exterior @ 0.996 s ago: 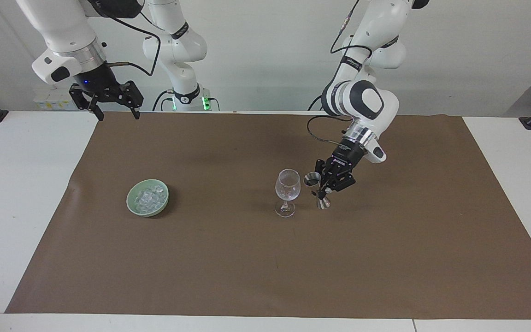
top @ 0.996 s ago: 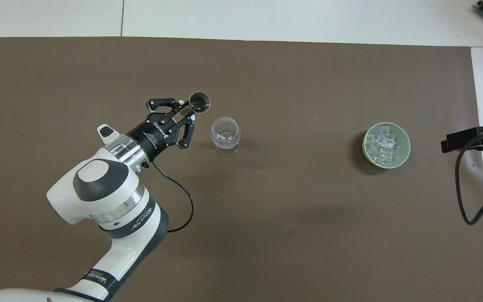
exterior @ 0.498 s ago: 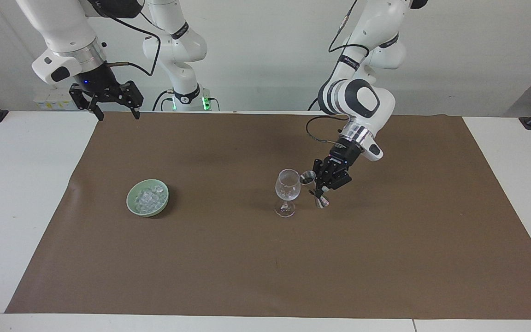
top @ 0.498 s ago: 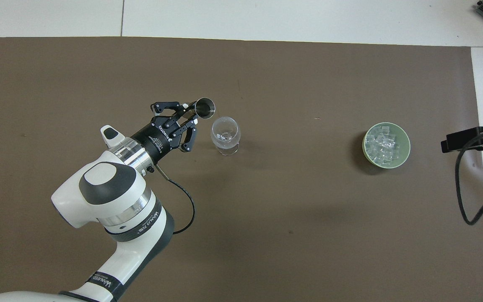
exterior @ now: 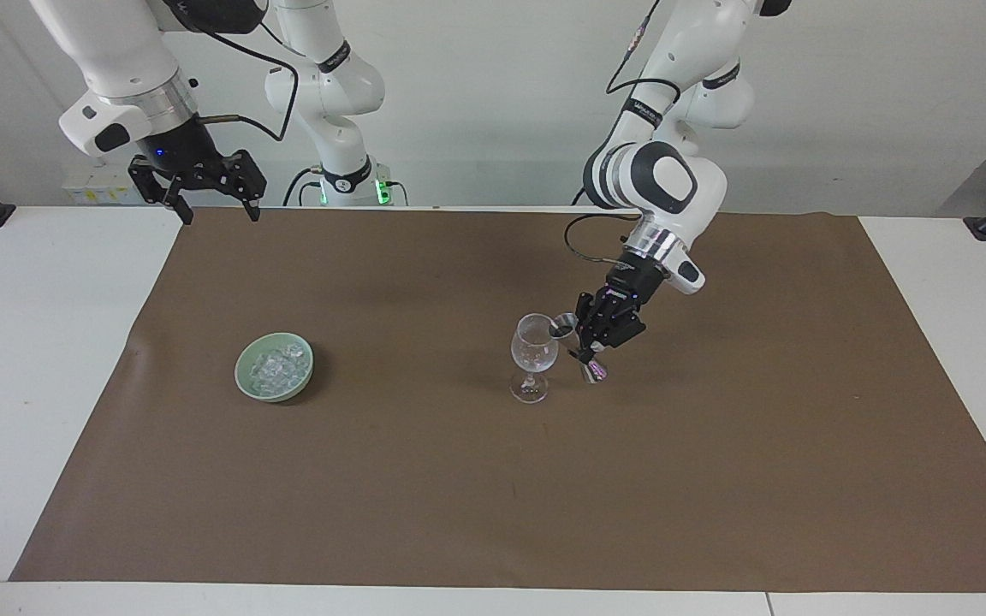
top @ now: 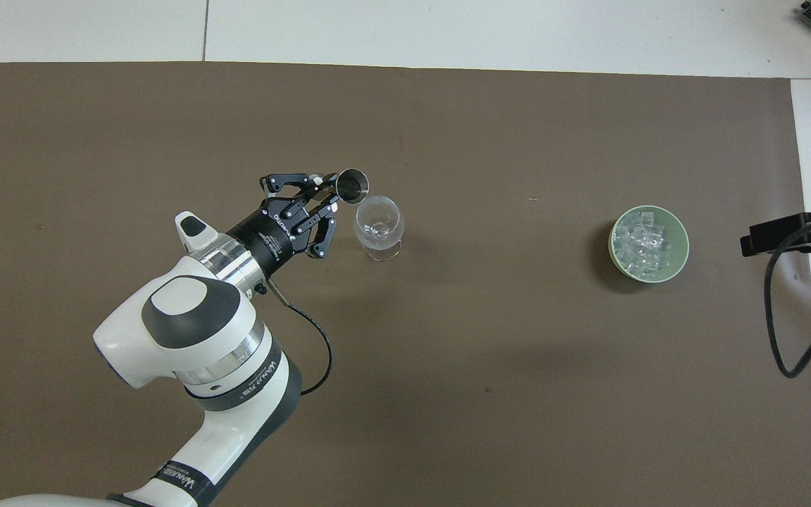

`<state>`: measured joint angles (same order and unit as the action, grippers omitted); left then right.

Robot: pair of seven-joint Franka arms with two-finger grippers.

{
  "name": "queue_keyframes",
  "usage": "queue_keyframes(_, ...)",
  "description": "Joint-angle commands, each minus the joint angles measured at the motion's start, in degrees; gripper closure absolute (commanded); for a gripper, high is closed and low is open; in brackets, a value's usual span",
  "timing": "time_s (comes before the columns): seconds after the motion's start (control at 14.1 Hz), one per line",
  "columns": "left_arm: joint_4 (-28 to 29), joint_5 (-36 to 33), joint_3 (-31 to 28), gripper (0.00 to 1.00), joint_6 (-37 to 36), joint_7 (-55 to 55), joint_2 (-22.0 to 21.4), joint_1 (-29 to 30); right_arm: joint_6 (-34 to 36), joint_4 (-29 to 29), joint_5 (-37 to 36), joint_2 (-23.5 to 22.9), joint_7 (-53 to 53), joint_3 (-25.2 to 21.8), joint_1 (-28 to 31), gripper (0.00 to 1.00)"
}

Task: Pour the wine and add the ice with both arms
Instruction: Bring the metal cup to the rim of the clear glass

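Left end effector (exterior: 593,352) clamped on steel jigger (exterior: 579,346), jigger tilted, upper cup right beside wine glass (exterior: 534,356) rim. Glass upright on brown mat (exterior: 715,479), mid-bench. Ice (exterior: 276,367) heaped in green bowl (exterior: 246,377), toward right arm's end. Right end effector (exterior: 215,210) waiting high over mat edge by its base, fingers spread, nothing held.

The wine glass (exterior: 534,359) stands on the mat (exterior: 715,479), well apart from the bowl (exterior: 274,367) of ice (exterior: 277,366) toward the right arm's end.
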<state>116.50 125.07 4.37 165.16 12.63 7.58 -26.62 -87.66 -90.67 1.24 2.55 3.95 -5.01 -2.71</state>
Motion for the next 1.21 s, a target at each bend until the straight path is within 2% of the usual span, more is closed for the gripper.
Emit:
queue_keyframes(0.0,-0.1,1.1,-0.6,1.00,1.9,-2.4,-1.3,-1.4,0.2,-1.2,0.2,1.1,1.2,0.1,0.3,0.00)
queue_keyframes(1.14,0.0,0.8,-0.1,1.00,4.1,-10.0,-1.8,-2.2,0.2,-1.2,0.2,1.1,1.2,0.2,0.3,0.00)
